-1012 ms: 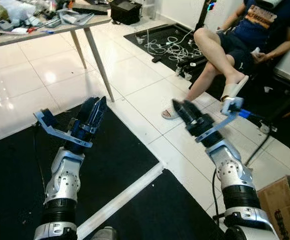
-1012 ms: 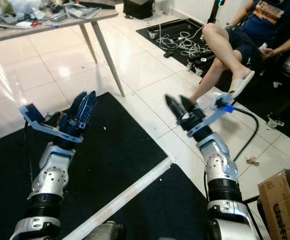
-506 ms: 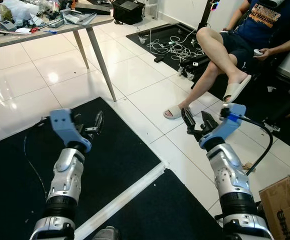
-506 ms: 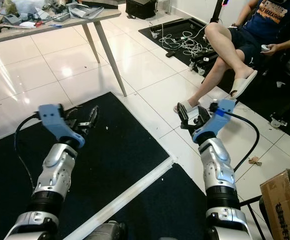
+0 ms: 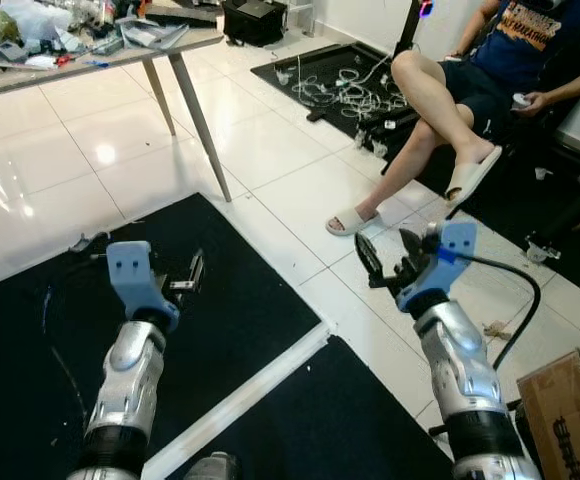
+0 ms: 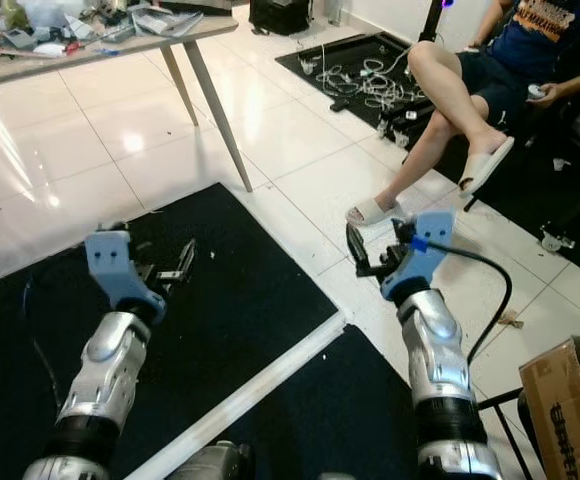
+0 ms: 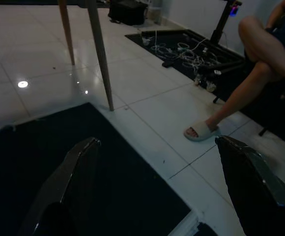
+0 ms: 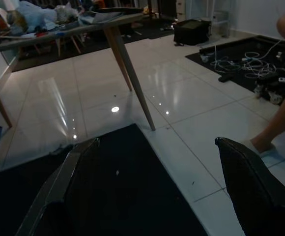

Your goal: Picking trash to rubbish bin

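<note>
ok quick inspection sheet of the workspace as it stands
surface: white tiled floor with black floor mats
job's things: small scrap of trash on tile by the brown cardboard box; rubbish bin nothing seen
clutter: littered grey table
grippers: left tool open, empty, over mat; right tool open, empty
cables: white tangle of cables on far mat
surroundings: seated person's leg, beige slipper

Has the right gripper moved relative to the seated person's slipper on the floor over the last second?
Yes. The right gripper overlapped the slipper a second ago; now it hangs open, nearer the robot and clear of the slipper, over white tile.
</note>
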Motion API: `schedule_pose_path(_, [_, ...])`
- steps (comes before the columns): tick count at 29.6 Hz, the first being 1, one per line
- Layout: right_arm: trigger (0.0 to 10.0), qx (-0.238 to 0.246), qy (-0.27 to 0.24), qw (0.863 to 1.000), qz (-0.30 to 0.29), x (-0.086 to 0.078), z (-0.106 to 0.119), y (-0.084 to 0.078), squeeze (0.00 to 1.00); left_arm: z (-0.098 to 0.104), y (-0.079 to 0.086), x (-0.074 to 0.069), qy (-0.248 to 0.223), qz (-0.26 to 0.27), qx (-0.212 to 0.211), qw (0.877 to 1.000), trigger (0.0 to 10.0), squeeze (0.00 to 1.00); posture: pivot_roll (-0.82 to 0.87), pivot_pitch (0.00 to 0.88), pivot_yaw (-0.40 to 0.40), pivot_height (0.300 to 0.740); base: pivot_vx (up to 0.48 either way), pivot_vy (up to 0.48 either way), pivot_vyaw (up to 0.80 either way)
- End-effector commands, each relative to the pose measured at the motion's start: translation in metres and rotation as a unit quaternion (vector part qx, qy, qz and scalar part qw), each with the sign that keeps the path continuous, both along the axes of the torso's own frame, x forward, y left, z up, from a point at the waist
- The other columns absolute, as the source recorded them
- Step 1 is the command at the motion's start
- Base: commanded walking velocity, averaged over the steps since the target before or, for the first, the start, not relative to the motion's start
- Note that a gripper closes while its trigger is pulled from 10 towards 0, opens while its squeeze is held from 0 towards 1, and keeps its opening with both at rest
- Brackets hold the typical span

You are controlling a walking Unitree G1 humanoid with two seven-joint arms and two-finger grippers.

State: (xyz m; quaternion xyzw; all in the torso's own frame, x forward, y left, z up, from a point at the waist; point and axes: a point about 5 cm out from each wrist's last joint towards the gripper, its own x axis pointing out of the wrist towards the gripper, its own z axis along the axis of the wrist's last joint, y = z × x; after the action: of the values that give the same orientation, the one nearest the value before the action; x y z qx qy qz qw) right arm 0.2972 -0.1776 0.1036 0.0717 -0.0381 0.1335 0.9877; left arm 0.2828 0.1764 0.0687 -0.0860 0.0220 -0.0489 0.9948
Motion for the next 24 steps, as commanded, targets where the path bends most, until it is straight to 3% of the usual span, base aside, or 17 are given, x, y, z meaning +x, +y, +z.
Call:
schedule_pose_path(1, [10.0,-0.004,-0.005,1.0,0.006,0.0,0.004,0.001,0.0,0.003,-0.004,0.0,-0.003,-0.004,0.004,1.0,10.0,0.0,0.01,0.0,-0.014,0.74,0.0,0.0,0.0])
schedule_pose_path(7, [10.0,-0.004,-0.01,1.0,0.027,-0.012,-0.001,0.001,0.0,0.004,-0.008,-0.013,-0.006,-0.018,-0.01,1.0,10.0,0.0,0.0,0.0,-0.011,0.74,0.0,0.0,0.0])
schedule_pose_path(16, [10.0,0.012,-0.011,0.999,0.046,-0.011,-0.002,0.007,0.0,0.009,-0.012,-0.011,-0.018,-0.032,-0.026,0.999,10.0,0.0,0.01,0.0,-0.021,0.74,0.0,0.0,0.0])
schedule_pose_path(24, [10.0,0.001,-0.019,0.999,0.047,-0.011,0.002,0.007,0.0,0.019,-0.015,-0.012,-0.04,-0.032,-0.004,0.999,10.0,0.0,0.01,0.0,-0.024,0.74,0.0,0.0,0.0])
